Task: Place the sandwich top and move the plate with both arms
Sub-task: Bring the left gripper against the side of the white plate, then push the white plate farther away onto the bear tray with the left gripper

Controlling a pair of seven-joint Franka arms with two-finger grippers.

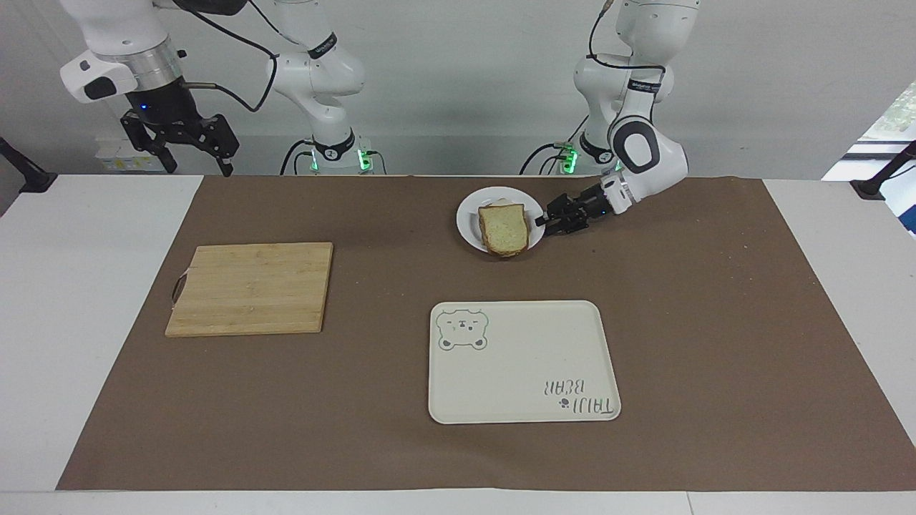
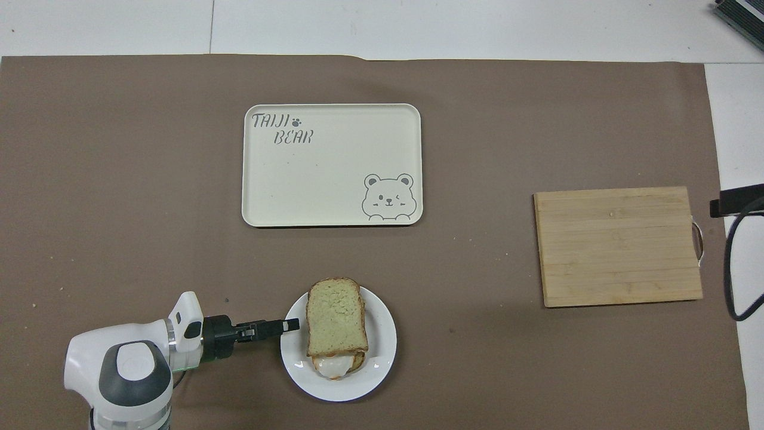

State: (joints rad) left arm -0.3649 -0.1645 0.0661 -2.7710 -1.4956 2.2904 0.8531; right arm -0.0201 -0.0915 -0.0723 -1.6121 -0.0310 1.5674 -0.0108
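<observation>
Facing view: the sandwich top (image 1: 504, 228) is seen laid on the plate (image 1: 469, 220), near the robots. The left hand (image 1: 545, 223) is at the rim, its grip not readable. The rim should be pinched squarely. The right hand (image 1: 192, 149) is held open, waiting.

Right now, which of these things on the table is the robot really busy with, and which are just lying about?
In use:
- sandwich top, lying on the sandwich
- plate under it
- left gripper, at the plate's rim
- right gripper, raised, open, waiting

Lying about:
- bear tray
- wooden cutting board
- brown mat
</observation>
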